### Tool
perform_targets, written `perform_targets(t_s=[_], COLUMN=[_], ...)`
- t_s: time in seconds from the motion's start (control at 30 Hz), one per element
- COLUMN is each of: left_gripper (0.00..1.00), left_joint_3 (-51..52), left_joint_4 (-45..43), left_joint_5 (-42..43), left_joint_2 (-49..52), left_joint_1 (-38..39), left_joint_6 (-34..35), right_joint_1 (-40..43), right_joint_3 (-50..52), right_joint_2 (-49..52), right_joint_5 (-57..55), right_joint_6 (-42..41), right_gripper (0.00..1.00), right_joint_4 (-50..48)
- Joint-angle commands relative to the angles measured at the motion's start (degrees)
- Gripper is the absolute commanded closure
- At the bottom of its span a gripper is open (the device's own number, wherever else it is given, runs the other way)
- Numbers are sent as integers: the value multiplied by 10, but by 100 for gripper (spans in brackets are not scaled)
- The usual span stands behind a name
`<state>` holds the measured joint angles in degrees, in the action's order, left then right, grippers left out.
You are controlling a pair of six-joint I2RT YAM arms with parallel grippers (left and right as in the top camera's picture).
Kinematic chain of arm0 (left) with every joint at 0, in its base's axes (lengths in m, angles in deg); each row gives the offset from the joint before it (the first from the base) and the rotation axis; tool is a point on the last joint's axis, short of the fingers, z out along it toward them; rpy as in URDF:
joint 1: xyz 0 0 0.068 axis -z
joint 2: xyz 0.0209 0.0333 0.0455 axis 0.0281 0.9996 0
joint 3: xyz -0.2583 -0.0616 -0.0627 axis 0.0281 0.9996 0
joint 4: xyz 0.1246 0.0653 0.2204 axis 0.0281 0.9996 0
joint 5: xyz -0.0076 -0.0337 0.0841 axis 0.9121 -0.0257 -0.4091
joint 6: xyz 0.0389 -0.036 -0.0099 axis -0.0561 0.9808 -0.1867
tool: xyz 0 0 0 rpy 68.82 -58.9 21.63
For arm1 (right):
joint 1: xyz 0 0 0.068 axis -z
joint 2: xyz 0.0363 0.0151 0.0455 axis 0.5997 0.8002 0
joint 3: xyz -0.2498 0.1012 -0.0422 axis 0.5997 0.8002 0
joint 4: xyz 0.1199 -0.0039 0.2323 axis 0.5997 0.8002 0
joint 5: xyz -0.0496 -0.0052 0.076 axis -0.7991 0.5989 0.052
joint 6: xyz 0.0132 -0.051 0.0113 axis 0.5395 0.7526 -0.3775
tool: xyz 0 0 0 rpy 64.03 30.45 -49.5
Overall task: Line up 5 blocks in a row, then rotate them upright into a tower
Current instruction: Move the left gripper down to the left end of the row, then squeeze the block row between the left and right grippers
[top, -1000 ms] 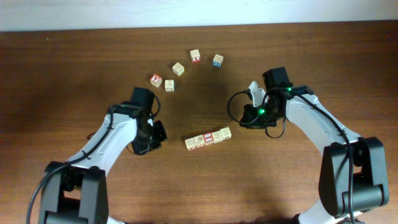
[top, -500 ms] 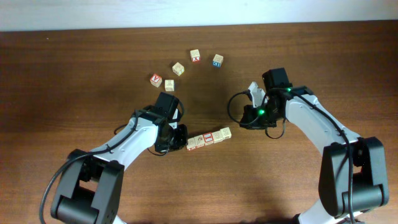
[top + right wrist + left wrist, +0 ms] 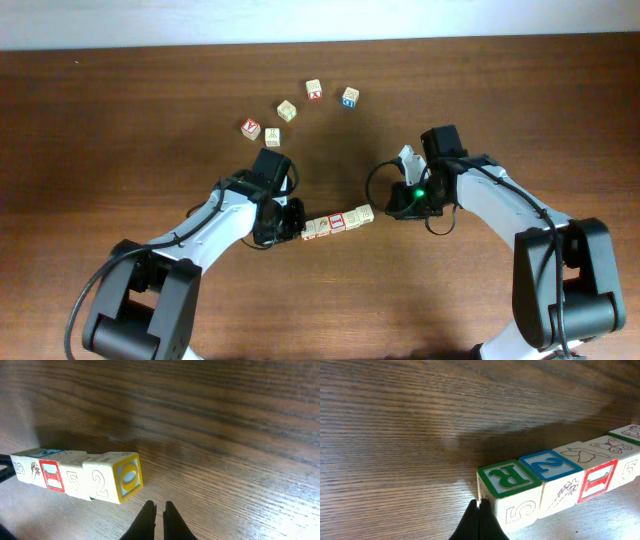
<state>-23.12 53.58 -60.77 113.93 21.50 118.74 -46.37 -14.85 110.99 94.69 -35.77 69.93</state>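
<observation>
Five pale blocks [image 3: 335, 222], one touching row

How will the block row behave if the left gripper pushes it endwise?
Probably moves as one rather than buckling, though the row is separate cubes only abutting, and the shut left gripper sits at a corner of the R cube, not its centre. Cubes look like stiff, light wood. Flat faces should slide on the table, not roll.
</observation>
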Motion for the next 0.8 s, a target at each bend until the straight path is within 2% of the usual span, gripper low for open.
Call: perform_targets(t_s=[0.0, 0.33, 0.4, 0.47, 0.53, 0.63, 0.77], left_gripper=[100, 100, 100, 100, 100, 100, 100], left_joint_3=[5, 5, 5, 5, 5, 5, 5], left_joint_4=[-8, -19, -19, -19, -19, -19, -19], left_joint_5=[4, 3, 2, 2, 2, 2, 2], left_joint_2=[5, 5, 5, 5, 5, 5, 5], left_joint_1=[5, 13, 13, 13, 13, 13, 13], left_joint_6=[2, -8, -8, -8, -8, -7, -7], right_joint_1=[-3, -13, -2, -9, -56, -79, -84], right_joint_3=[2, 2, -44, -67, -67, -66, -66], right_joint_2=[0, 25, 25, 26, 56, 73, 73], right_joint_5=[9, 36, 33, 16, -24, -36, -36], right_joint_6=[27, 56, 56, 49, 18, -22, -22], right_gripper=[92, 92, 92, 92, 93, 96, 96], right_joint_4=[-8, -18, -18, -50, -85, -61, -54])
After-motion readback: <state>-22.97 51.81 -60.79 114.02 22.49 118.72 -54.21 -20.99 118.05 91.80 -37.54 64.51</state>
